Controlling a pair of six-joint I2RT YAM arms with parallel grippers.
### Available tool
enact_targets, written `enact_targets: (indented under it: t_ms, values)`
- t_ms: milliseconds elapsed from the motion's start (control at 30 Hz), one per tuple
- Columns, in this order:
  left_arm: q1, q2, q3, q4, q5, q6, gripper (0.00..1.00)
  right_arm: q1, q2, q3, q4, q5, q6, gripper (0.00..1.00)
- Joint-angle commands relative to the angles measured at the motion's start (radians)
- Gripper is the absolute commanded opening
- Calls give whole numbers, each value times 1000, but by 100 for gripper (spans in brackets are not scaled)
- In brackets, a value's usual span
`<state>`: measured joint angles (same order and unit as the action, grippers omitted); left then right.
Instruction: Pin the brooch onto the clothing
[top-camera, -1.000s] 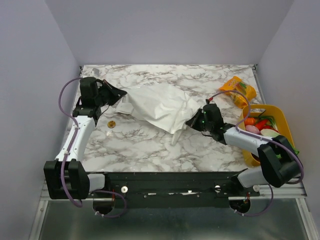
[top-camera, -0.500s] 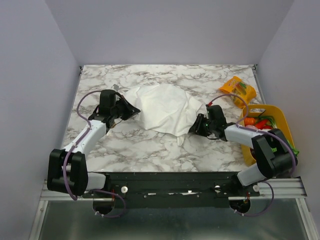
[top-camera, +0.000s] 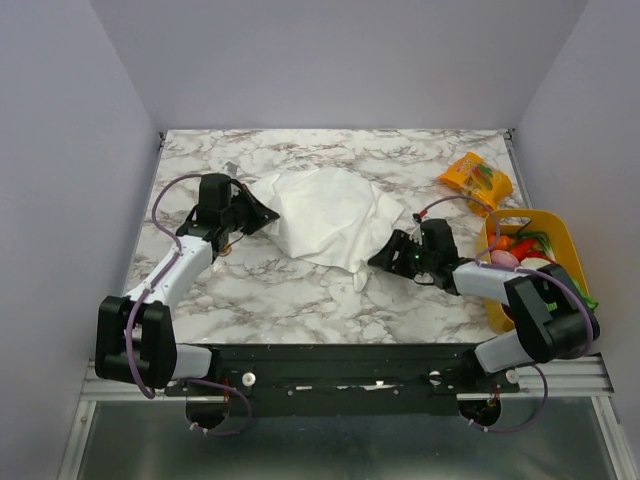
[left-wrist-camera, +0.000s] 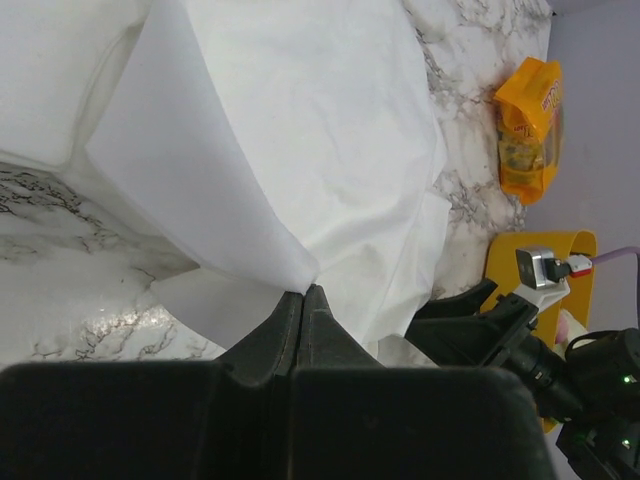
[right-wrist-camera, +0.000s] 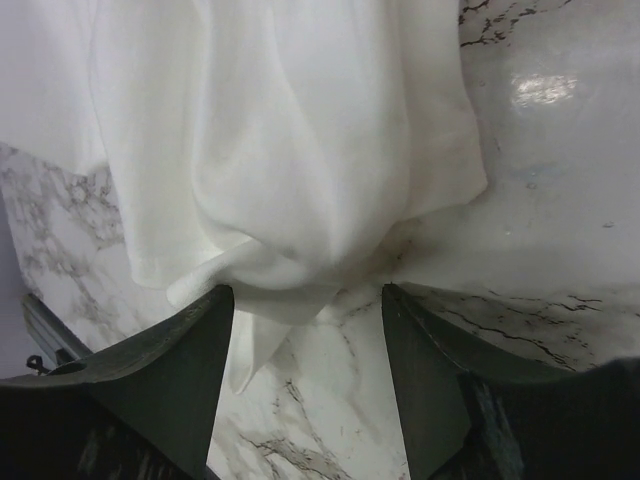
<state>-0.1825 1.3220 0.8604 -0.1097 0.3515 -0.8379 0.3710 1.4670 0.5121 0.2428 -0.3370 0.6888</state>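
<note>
left fingers: pinched shut on white T-shirt edge | right fingers: apart, straddling bunched hem on counter

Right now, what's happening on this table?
Two robot arms are working a white T-shirt that lies crumpled on the marble table. The left arm has its jaws shut on a fold at its side of the shirt. The right arm has its jaws open just short of the bunched edge on its side, gripping nothing. No brooch shows on the cloth, so the pinning isn't done.
</note>
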Motion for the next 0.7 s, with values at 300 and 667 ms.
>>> enact_targets:
  t_ms: [300,667]
  values:
    - [2,8,54,-30,-23,22,0,0,124,-61,196,-114,107,30]
    - [3,-21,179,-153,-97,108,0,-3,-358,89,-359,239,-121,24]
